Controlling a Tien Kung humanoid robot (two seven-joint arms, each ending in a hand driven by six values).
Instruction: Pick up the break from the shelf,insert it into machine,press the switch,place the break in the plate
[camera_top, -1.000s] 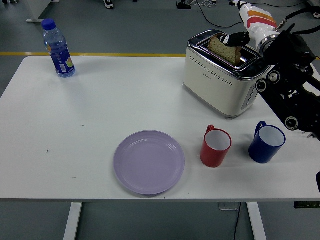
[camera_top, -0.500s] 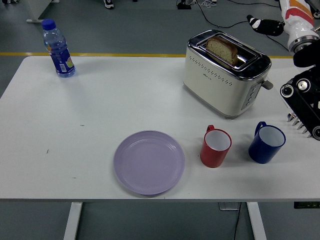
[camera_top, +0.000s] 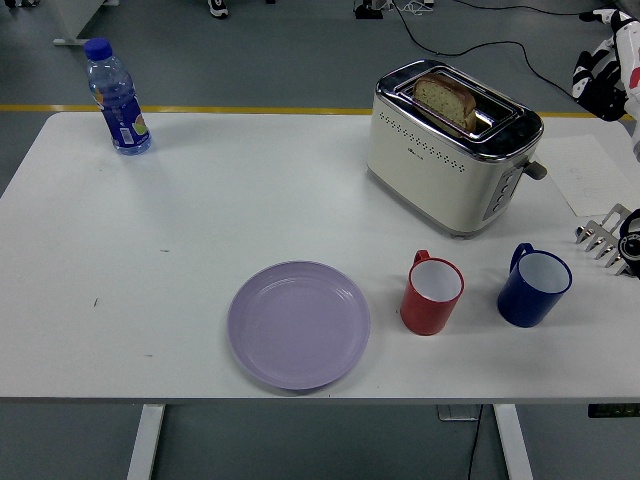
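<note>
Pulled clear to the table's right edge, the robot's white-and-black right hand (camera_top: 603, 80), grip unreadable, leaves the brown bread slice (camera_top: 446, 100) sitting in the cream-and-chrome toaster (camera_top: 450, 150), so its side lever (camera_top: 535, 169) comes next.

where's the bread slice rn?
Head view: the bread slice stands in a slot of the toaster, at the table's far right, behind the red mug and blue mug.

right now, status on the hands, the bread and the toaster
Right robot hand off at far right edge, fingers unclear; left out of view. Bread sits in toaster slot, lever not pressed. Plate bare, nothing blocking.
</note>
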